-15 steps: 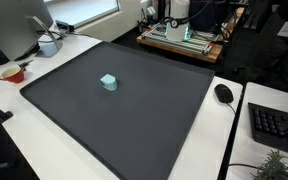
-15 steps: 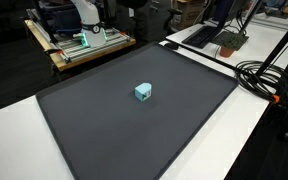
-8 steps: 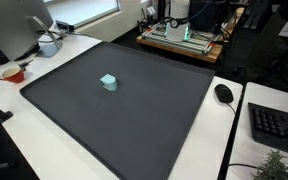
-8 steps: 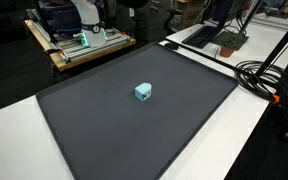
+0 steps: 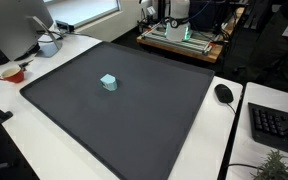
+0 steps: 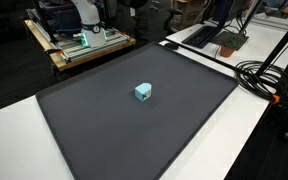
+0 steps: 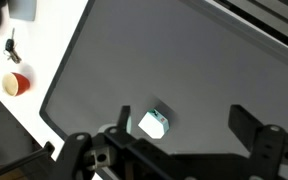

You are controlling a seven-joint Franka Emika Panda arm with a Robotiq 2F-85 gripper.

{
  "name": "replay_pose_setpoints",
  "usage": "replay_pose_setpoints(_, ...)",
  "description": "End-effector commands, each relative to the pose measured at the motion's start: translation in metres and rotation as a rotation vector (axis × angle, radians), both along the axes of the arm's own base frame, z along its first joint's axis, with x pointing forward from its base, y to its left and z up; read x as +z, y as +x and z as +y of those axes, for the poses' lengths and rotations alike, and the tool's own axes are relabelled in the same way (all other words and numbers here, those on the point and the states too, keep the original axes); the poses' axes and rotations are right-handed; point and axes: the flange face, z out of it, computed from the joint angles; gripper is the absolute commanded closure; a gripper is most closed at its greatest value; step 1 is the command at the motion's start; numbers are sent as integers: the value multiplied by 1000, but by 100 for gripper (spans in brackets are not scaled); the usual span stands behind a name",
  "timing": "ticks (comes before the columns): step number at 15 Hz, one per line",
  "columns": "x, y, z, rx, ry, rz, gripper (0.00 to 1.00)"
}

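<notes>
Gripper [image 7: 160,132] shows only in the wrist view: fingers spread wide, nothing between the pads, no contact with anything. It looks down on the mat [image 7: 184,60]. The light-blue block [image 7: 152,124] appears in the gap between the two fingers, roughly centred and slightly toward the picture-left one, lying on the mat below them and not touching either. In both exterior views the block [image 5: 108,82] [image 6: 142,92] sits alone on the dark mat [image 5: 134,125] [image 6: 114,130], flat on one face, well inside the edges and clear of everything else. The mat covers most of a white table [image 5: 234,130]. A red cup [image 5: 12,73] stands on the table just off one mat corner; the wrist view also catches it [image 7: 16,83] beyond the mat edge, well apart from the block. In an exterior view a black mouse [image 5: 224,93] lies just beside the far mat edge, with a keyboard [image 5: 274,125] past it. In an exterior view black cables [image 6: 264,75] run across the table beside the mat.
</notes>
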Motion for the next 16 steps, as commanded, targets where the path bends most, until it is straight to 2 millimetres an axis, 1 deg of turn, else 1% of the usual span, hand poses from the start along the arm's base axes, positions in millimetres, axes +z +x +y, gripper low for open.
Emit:
replay_pose_setpoints(1, -2, 1, 1, -2, 0, 4, 0)
replay_pose_setpoints(4, 2, 1, -5, -14, 5, -3, 0)
replay_pose_setpoints(7, 3, 1, -6, -15, 5, -6, 0)
replay_pose_setpoints(11, -39, 45, 29, 46, -86, 68, 0)
replay_pose_setpoints(14, -74, 75, 47, 99, -164, 140, 0)
replay_pose_setpoints(16, -99, 97, 56, 135, -211, 190, 0)
